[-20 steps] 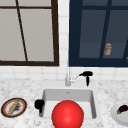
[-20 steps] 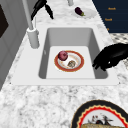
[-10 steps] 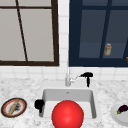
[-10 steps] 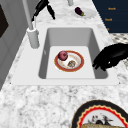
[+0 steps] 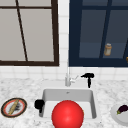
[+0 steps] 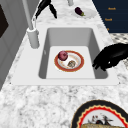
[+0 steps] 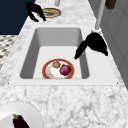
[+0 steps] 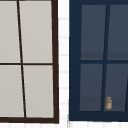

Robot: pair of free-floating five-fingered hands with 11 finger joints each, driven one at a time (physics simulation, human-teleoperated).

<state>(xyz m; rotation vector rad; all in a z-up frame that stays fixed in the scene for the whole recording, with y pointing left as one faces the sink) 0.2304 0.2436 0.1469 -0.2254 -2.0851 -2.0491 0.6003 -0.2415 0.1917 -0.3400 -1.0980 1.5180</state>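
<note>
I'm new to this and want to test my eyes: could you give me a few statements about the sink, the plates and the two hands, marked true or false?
1. The plate in the sink holds a red apple. True.
2. The right hand grips the apple. False: it hangs by the faucet, holding nothing.
3. An eggplant lies on a white plate on the counter. True.
4. The left hand rests inside the sink on the plate. False: it hovers at the sink's left rim.

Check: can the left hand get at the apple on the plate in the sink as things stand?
Probably yes. The left hand hovers at the sink's left rim, fingers hanging down, and the apple lies uncovered on the plate in the open basin, with nothing between them.
</note>
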